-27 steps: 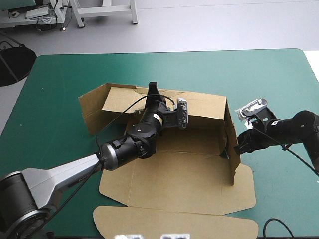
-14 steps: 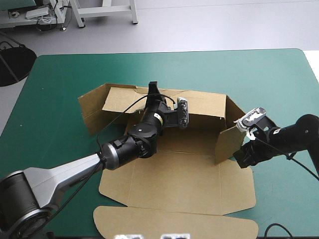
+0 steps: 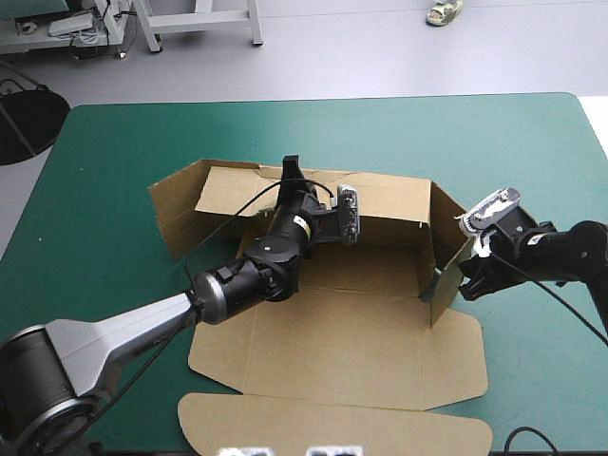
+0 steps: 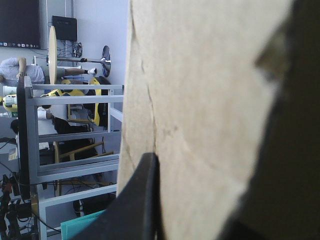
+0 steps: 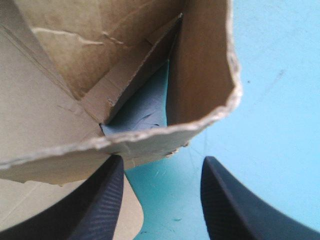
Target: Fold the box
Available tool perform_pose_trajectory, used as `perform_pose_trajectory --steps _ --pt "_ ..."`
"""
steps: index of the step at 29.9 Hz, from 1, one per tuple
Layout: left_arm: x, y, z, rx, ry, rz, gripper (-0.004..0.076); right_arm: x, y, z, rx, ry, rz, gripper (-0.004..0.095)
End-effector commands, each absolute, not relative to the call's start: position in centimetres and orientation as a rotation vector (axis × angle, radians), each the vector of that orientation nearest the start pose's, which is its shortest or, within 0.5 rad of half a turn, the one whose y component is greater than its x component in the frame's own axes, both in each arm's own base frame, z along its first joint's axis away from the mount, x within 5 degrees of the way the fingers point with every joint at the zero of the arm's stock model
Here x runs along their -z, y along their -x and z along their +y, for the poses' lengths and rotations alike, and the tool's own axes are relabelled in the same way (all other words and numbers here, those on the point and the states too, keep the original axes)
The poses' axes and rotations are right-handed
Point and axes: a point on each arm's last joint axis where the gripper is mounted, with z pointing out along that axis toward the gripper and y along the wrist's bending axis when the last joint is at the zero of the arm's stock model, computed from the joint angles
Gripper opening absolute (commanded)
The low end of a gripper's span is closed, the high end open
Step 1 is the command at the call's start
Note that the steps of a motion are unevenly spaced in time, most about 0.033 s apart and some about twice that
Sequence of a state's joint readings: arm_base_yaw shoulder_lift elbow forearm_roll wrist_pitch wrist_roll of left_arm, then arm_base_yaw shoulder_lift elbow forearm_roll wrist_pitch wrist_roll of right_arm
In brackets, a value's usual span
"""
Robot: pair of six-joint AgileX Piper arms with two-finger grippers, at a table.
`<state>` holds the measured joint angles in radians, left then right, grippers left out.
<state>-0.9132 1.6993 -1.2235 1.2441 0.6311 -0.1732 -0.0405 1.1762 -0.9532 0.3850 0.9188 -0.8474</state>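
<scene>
The brown box (image 3: 351, 332) lies open in the middle of the table, its back wall (image 3: 389, 204) raised. My left gripper (image 3: 290, 176) sits on that wall's top edge. In the left wrist view its black fingers (image 4: 142, 200) pinch the board (image 4: 200, 100). My right gripper (image 3: 463, 282) is at the box's right side, just outside a short raised flap (image 3: 442, 283). In the right wrist view that gripper (image 5: 160, 195) is open, and the flap's torn edge (image 5: 150, 135) crosses just ahead of its fingertips without being held.
The lid flap (image 3: 332, 427) lies flat and reaches the table's front edge. A side flap (image 3: 180, 204) stands up at the box's left end. Teal-green cover (image 3: 456, 133) shows beyond the box toward the far edge and to the right (image 5: 270, 100).
The right wall stood tall earlier, tipped inward just before, and now shows as a short leaning flap. My right gripper dropped, then rose a little. The left arm has not moved.
</scene>
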Motion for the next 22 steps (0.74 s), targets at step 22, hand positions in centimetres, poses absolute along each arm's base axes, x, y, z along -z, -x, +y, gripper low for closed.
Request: perform_pose_trajectory --steps 22 --pt "-27.2 -26.8 -25.6 -0.649 -1.451 1.726 -0.0009 -31.3 -25.0 4.0 -0.409 0.913 2.165 0.0446"
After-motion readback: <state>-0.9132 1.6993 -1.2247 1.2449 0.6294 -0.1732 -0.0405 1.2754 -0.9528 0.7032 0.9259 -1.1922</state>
